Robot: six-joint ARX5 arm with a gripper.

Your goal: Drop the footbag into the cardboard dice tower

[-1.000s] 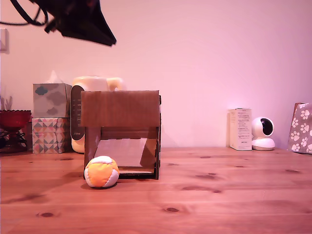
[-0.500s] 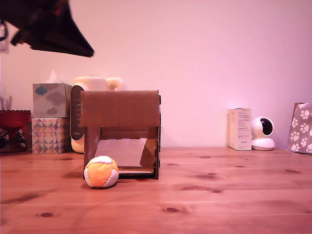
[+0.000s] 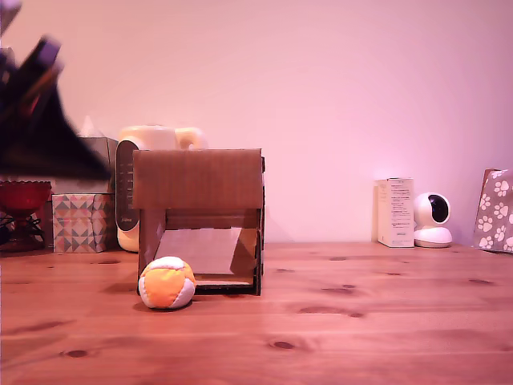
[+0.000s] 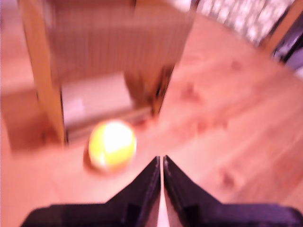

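So going left to right in the exterior view: the gripper (image 3: 44, 120) is a dark blurry wedge way over at the left edge, up in the air, roughly at 10 o'clock from the cardboard dice tower (image 3: 198, 218). In the wrist view its two black fingers (image 4: 142, 187) are nearly together, just a thin sliver of gap between them, and nothing is between them.

Behind and below the arm there's a dark red bowl (image 3: 22, 195) on a stand, then a stack of patterned tissue boxes (image 3: 82, 222), the upper one mostly hidden by the arm blur. Next is a cream-coloured appliance (image 3: 152, 138) with a dark front panel, standing right behind the tower.

The tower sits on the wooden table (image 3: 361, 321), plain brown panel on top, lower front open with the sloped ramp visible inside. The footbag (image 3: 167, 282) rests on the table at the tower's front, about 7 o'clock from the tower's middle, just in front of its left post as the exterior view shows it. Orange and yellow panels with white on top. In the wrist view it's a blurry yellow blob (image 4: 112, 146) ahead of the fingertips, well apart from them.

Further right: a white carton (image 3: 395, 212), a small white round camera (image 3: 433, 219), and a paw-print bag (image 3: 495, 210) at the edge.
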